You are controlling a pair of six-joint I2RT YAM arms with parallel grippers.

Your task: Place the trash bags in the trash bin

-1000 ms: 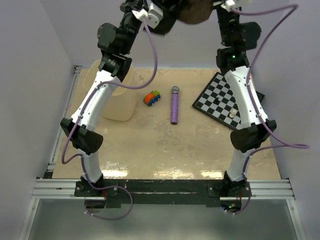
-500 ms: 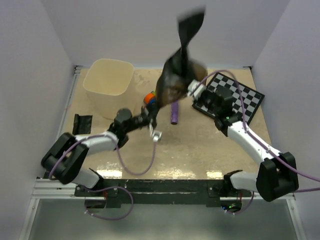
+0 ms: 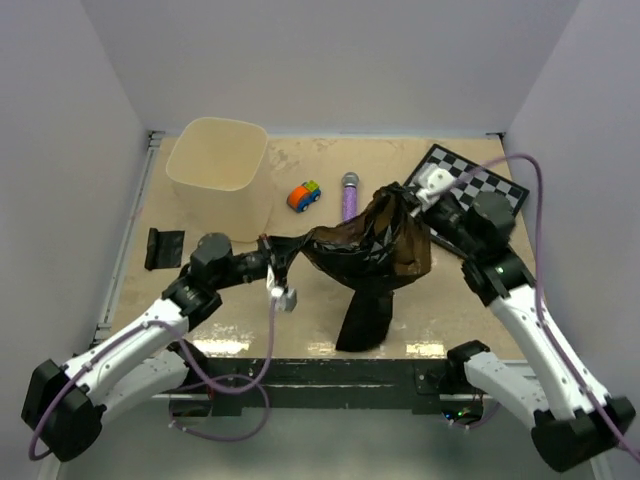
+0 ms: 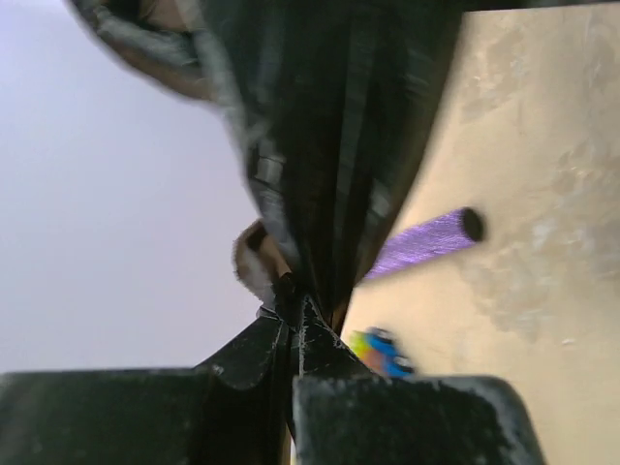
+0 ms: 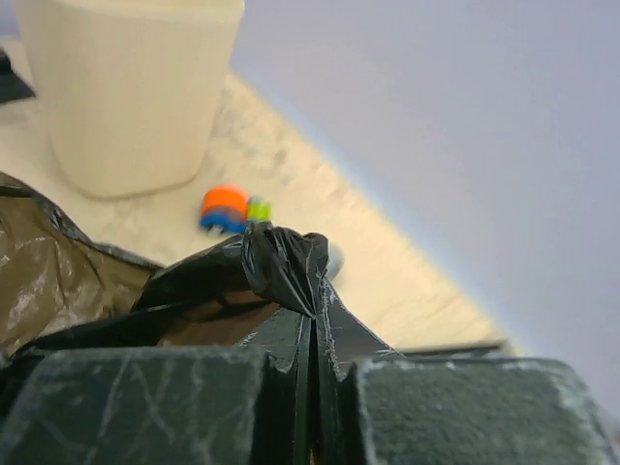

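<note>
The left gripper [image 3: 292, 249] has its jaws closed on a bunched corner of the dark trash bag [image 3: 372, 245]. The right gripper [image 3: 404, 194] pinches another twisted corner, its jaws pressed together on the film. The bag hangs stretched between them over the middle of the table [image 3: 300, 310], showing brownish see-through folds, and a loose tail droops toward the near edge. It is outside the trash bin [image 3: 232, 208], which stands upright at the far left, apart from the bag, mouth up. A small orange, blue and green toy car [image 3: 304, 195] sits just right of the bin. Right of the car lies a purple toy microphone [image 3: 349, 198], its near end hidden behind the bag. A chequered board [image 3: 492, 192] lies at the far right, partly under the right arm. A small flat black piece of film [image 3: 163, 248] lies by the left edge, nearer than the bin
</note>
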